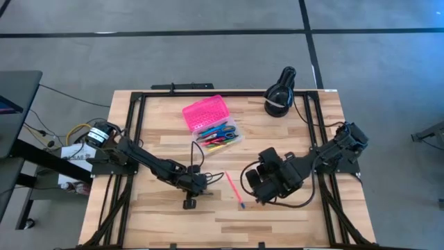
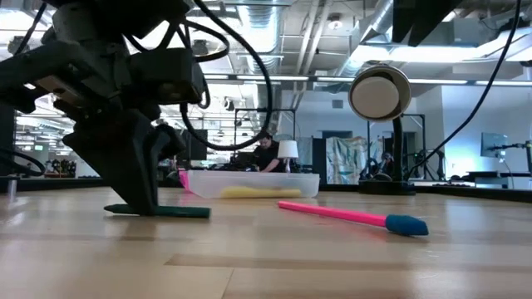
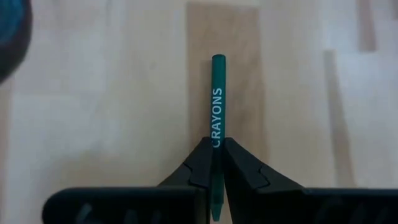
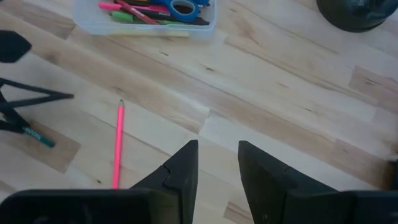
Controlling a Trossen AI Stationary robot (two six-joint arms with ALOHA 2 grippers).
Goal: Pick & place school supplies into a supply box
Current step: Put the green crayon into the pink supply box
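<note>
Pinching the green crayon flat on the table with left gripper, next up lifting toward the supply box, right gripper spread idle.

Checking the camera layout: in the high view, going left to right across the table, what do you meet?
Left gripper shut on the green crayon → pink pencil → right gripper, jaws open.

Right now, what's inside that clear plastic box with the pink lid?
The clear plastic box holds coloured pens and pencils and blue-handled scissors. Whatever lies beneath that pile is covered.
</note>
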